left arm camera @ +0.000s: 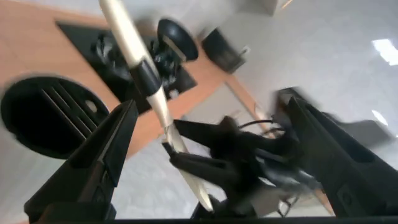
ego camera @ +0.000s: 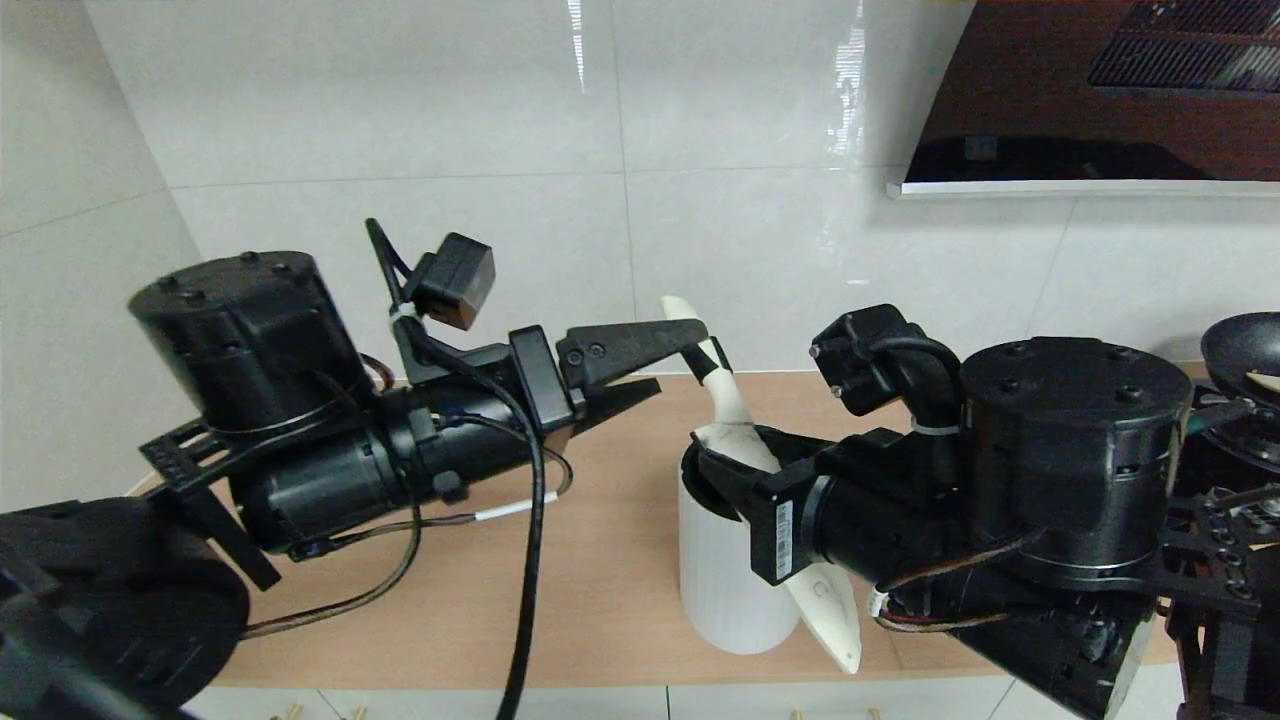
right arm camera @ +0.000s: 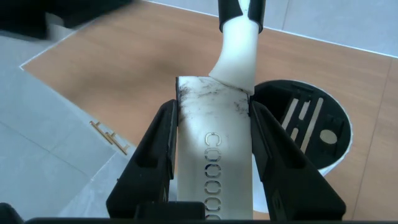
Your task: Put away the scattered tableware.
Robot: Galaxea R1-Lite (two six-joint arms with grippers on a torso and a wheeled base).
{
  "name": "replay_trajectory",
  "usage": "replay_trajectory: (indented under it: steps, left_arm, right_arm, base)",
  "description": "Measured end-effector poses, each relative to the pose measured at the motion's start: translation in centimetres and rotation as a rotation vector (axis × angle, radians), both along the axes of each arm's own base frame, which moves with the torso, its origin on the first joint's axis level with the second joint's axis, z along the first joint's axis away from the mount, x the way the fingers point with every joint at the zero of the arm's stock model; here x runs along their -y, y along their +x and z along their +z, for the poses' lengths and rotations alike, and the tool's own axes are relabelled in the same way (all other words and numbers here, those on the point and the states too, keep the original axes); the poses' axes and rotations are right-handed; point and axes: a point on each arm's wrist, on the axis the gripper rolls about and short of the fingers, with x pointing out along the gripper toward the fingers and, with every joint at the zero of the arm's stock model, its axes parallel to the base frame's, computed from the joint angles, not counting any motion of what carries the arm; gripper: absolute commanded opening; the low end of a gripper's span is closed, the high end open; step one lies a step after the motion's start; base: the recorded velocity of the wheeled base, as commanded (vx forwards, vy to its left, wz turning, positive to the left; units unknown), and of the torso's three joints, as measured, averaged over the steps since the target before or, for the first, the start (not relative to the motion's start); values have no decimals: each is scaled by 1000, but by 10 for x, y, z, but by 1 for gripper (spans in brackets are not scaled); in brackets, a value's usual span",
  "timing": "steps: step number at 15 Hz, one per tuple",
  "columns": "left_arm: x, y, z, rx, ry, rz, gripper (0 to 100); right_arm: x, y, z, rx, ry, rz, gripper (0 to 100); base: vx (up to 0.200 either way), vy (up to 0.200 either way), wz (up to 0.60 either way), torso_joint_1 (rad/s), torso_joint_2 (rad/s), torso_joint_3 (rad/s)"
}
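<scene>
Knife [ego camera: 735, 410], blade clamped in right gripper [right arm camera: 211, 118] by holder [ego camera: 720, 590]; left gripper [ego camera: 678, 358] spread about handle. Advisable: centre handle before closing.

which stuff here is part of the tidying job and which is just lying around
Job: white knife, clamped in the right gripper; white holder on the counter; left gripper, open around the knife's handle.
Lying about: pan; range hood.

Head camera looks down and forward from up high onto the counter [ego camera: 600, 560] and tiled wall, while both wrist cameras crowd in close from opposite sides, sharing the knife [right arm camera: 214, 124] and the holder [ego camera: 720, 590].
</scene>
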Motion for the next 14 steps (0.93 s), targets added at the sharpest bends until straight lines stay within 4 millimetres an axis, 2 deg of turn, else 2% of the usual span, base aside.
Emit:
replay_trajectory:
  steps: [4, 10, 14]
  left_arm:
    - [14, 11, -16, -3, 53, 71, 100]
    - [30, 19, -21, 22, 76, 137, 100]
    - [33, 21, -24, 20, 79, 133, 100]
  right_arm:
    - [-1, -5, 2, 4, 4, 12, 0]
    - [-4, -8, 0, 0, -2, 30, 0]
    - [-5, -9, -4, -6, -13, 35, 0]
  base:
    - [0, 0, 0, 0, 0, 0]
    - [0, 0, 0, 0, 0, 0]
    - [0, 0, 0, 0, 0, 0]
